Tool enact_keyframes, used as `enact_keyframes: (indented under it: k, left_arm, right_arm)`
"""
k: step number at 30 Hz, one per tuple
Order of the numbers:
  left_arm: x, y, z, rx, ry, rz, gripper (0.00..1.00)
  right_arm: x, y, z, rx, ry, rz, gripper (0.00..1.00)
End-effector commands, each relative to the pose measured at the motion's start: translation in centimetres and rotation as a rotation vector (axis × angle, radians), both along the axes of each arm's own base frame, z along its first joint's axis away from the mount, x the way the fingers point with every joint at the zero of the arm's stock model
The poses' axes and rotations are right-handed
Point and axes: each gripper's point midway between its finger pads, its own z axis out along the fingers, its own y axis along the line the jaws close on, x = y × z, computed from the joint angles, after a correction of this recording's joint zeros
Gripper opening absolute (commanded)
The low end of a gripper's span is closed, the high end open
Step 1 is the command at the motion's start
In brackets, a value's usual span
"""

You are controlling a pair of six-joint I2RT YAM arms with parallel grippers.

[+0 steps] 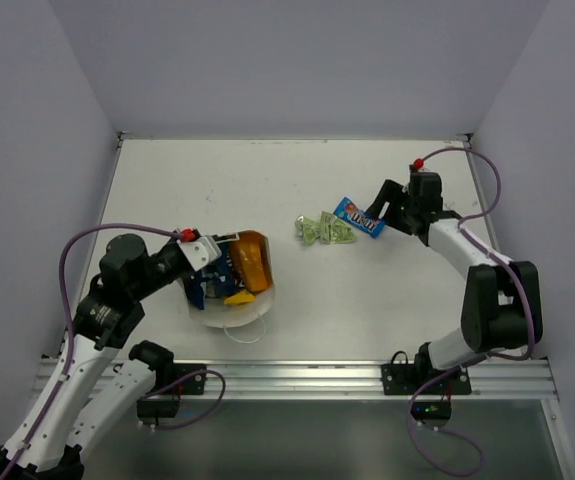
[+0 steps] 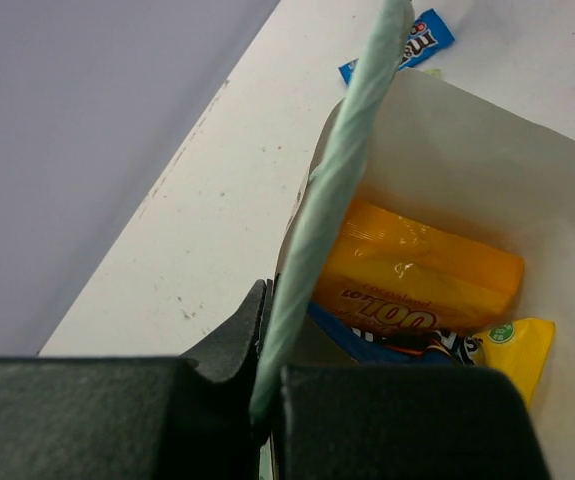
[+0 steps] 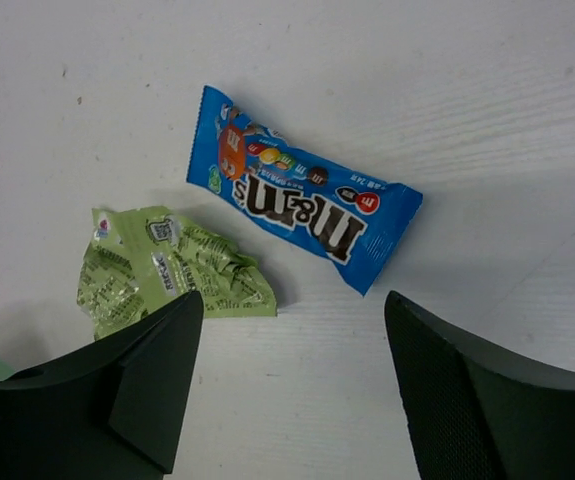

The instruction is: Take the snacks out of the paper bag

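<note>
The mint-green paper bag (image 1: 257, 305) lies tipped at the near left of the table, its mouth open. My left gripper (image 1: 205, 262) is shut on the bag's green handle. Inside the bag (image 2: 467, 170) lie an orange pouch (image 2: 417, 270), a dark blue packet (image 2: 387, 345) and a yellow candy pack (image 2: 517, 345). A blue candy pack (image 3: 302, 205) and pale green sachets (image 3: 167, 265) lie on the table (image 3: 367, 60) at centre right. My right gripper (image 3: 292, 330) is open and empty, just above and near them; it also shows in the top view (image 1: 385, 205).
White walls stand at the left, back and right of the table (image 1: 267, 180). A metal rail (image 1: 297, 375) runs along the near edge. The blue candy pack (image 1: 358, 216) and green sachets (image 1: 324, 230) lie between the two arms.
</note>
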Motion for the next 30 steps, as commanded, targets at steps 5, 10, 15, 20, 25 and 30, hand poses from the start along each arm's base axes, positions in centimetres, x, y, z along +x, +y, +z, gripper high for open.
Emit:
enact_keyframes:
  k: [5,10,15,20,25,30]
  left_arm:
    - [-2.0,-1.0,-0.7,-0.071,0.116,-0.052,0.00]
    - [-2.7,-0.9,-0.3,-0.086,0.166,-0.051,0.00]
    - [-1.8,-0.3,0.2,-0.084,0.170,0.010,0.00]
    - [-1.3,-0.4,0.7,-0.123,0.178,0.033,0.00]
    - [-0.9,0.2,1.1,-0.138,0.150,0.079,0.00]
    - [-0.2,-0.2,0.1,-0.119,0.179,0.073,0.00]
  right_arm:
    - [-3.3,5.2,9.5,-0.226,-0.326,0.263,0.77]
    - [-8.4,13.1,14.3,-0.193,-0.550,0.644,0.76]
    - [-14.7,20.3,17.2,-0.147,-0.693,1.008,0.75]
    - [-18.8,24.5,17.1,-0.134,-0.703,1.166,0.73]
    - [-20.5,25.6,18.8,-0.154,-0.761,1.216,0.70]
    - [-22.6,26.9,21.8,-0.200,-0.832,1.356,0.69]
